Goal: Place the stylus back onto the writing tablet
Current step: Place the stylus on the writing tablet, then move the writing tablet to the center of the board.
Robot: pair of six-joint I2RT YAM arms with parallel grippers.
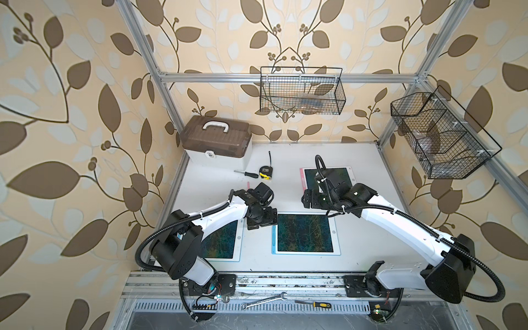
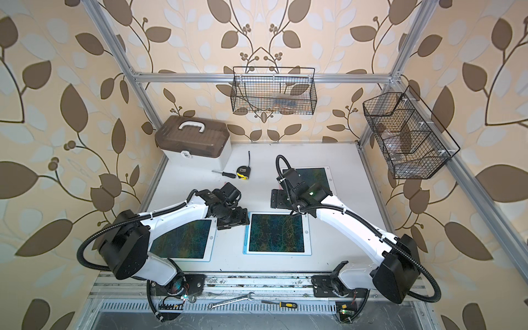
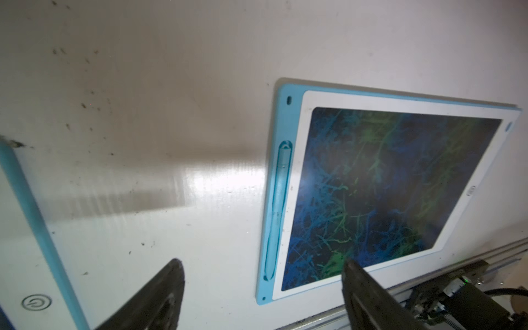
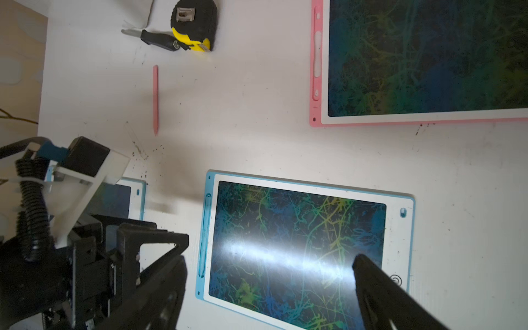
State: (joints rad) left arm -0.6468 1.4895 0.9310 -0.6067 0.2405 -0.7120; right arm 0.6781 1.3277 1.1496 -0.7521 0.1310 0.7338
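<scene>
The blue stylus [image 3: 278, 205] is lying lengthwise in the groove along one short edge of the middle blue tablet [image 3: 298, 171], seated inside the blue frame just beside the white bezel. That tablet is lying flat on the white desk [image 1: 357, 228], with scribbled green and blue lines glowing across its dark screen.

The left pincer [image 3: 263, 261] is hanging over the grooved edge of this tablet with its jaws spread wide. One finger is showing over bare desk and one over the screen, and neither is touching the stylus between them; it is gripping nothing. In a top view it is sitting above the tablet's far left corner.

The right pincer [image 4: 268, 260] is also standing wide open and is holding nothing, and its wrist camera is looking down on the same tablet.

A pink stylus [image 4: 155, 100] is lying loose on the desk, well apart from the pink tablet [image 4: 371, 123] at the back right. It is lying near a yellow and black tape measure [image 4: 194, 25] and a black-handled screwdriver [image 4: 157, 38], which are touching each other.

A second blue tablet [image 1: 223, 240] is lying partly hidden under the left arm, and a brown-lidded toolbox [image 1: 217, 143] is sitting at the back left corner
</scene>
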